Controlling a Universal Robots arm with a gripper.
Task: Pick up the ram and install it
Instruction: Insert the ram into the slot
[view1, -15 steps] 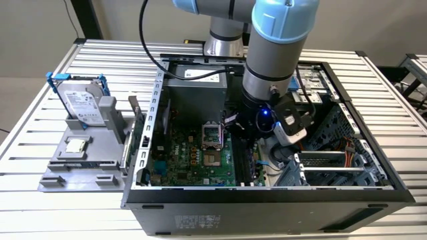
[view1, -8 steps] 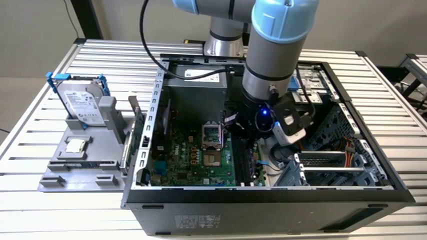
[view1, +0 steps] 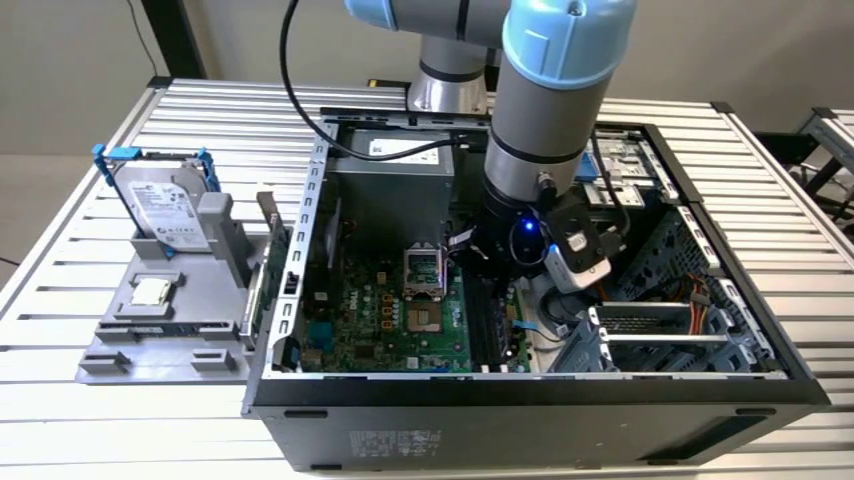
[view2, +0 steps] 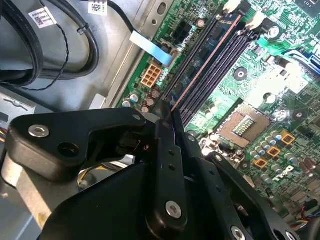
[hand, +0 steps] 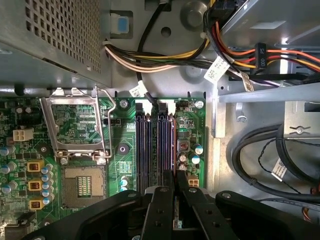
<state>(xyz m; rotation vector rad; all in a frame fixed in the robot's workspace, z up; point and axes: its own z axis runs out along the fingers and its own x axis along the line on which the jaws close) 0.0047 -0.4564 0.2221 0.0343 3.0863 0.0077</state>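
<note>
My black gripper (view2: 170, 125) is pinched shut on the thin green ram stick (view2: 202, 62). The stick stands on its edge in a long black slot (hand: 147, 145) on the green board (hand: 117, 165), lined up along that slot, straight under my gripper.

Matt black plastic on gripper (view2: 167, 117), bright metal screws set in it. Just ahead of fingertips: glossy green motherboard (hand: 190, 120), dark plastic memory slots (hand: 155, 145). Beside: shiny bare-metal socket frame (hand: 75, 125). Farther off: dull grey sheet-metal case (view1: 320, 180); ribbed, brushed aluminium table (view1: 80, 420).
</note>
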